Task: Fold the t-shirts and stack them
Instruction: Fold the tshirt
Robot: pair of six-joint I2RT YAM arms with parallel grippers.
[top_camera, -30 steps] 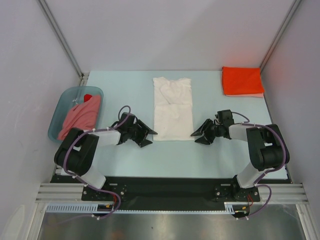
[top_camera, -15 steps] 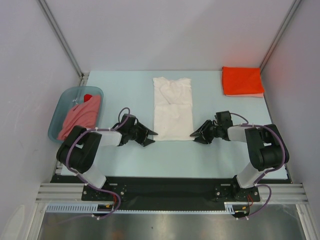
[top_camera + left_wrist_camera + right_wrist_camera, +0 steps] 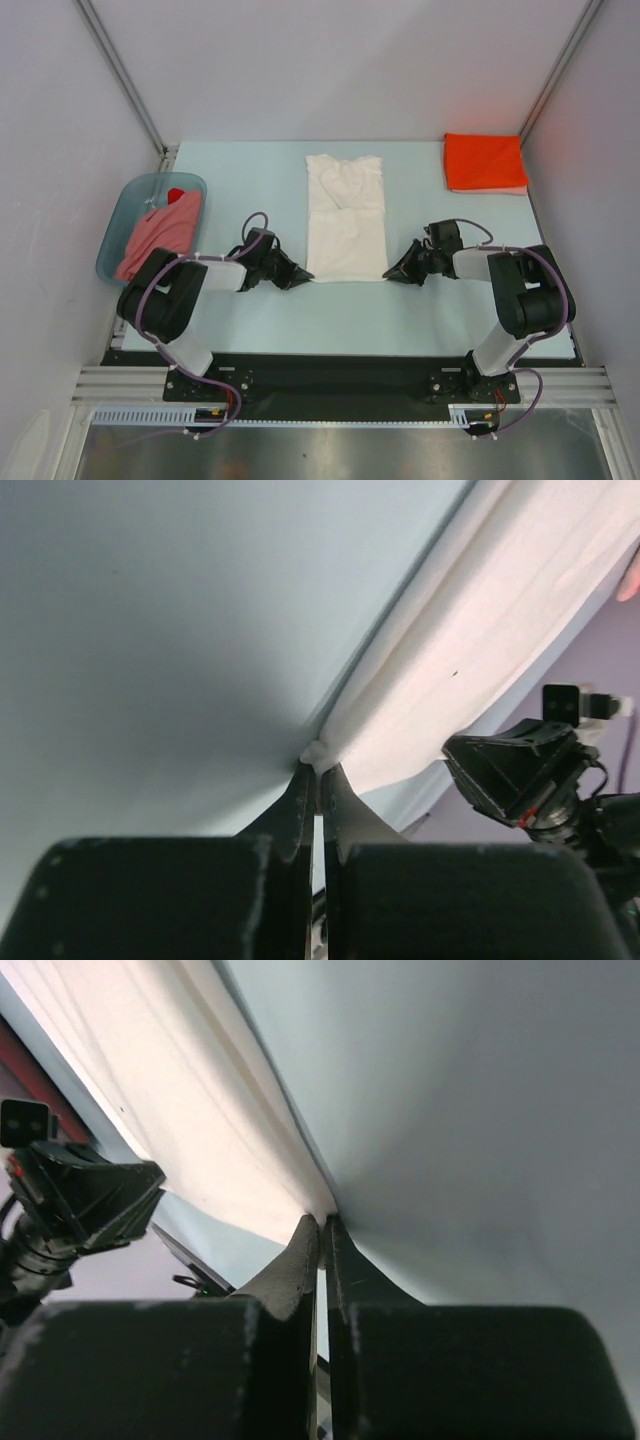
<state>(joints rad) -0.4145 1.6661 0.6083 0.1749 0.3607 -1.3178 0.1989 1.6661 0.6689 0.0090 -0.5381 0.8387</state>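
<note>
Item 1. Left tool [image 3: 298, 277]: low on the bench [image 3: 240, 180], fingers pressed together on the near left corner of the white t-shirt [image 3: 346, 215]. The left wrist view shows a small nub of cloth caught at the tips [image 3: 318, 770].

Item 2. Right tool [image 3: 392, 274]: mirrors the left one, pinching the near right corner of the same hem. In the right wrist view the tips [image 3: 322, 1222] meet exactly where the cloth [image 3: 200, 1090] ends. The paired corner grips look meant to lift the near hem evenly and carry it over for a fold.

Item 3. White t-shirt: lies flat at mid-bench as a narrow strip, collar end far and hem end near. The hem spans the gap between the two tools, and the rest runs away from them.

Item 4. Basin [image 3: 165, 176]: at the left edge, well apart from both tools. It holds a salmon-pink t-shirt [image 3: 160, 232] and a red t-shirt [image 3: 176, 193], both unfolded and apparently waiting their turn.

Item 5. Orange-red t-shirt [image 3: 484, 160]: folded square at the far right corner, probably the start of the stack.
</note>
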